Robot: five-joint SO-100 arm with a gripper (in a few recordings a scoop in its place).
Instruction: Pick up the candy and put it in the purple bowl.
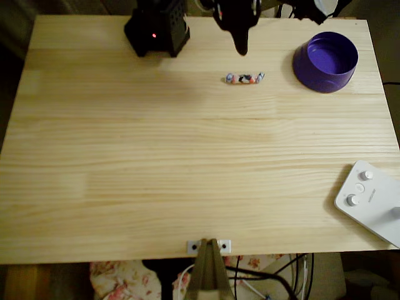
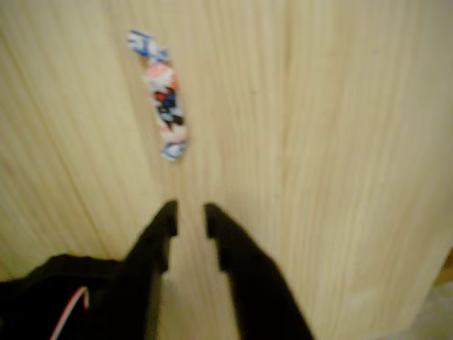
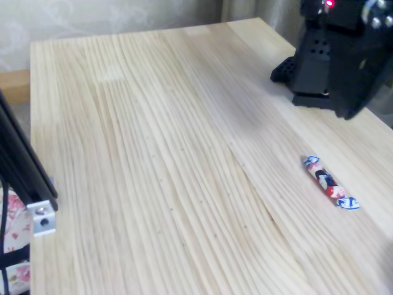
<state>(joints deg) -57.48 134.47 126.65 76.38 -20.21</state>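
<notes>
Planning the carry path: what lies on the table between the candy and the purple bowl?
Nothing: in the overhead view only bare wooden table separates the candy from the purple bowl.

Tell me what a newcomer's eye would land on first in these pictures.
The glossy purple bowl at the table's far right in the overhead view stands out most against the pale wooden table. Next comes the candy, lying alone on the wood left of the bowl and apart from it. The black gripper hovers just short of the candy in the wrist view, fingers slightly parted and holding nothing.
</notes>
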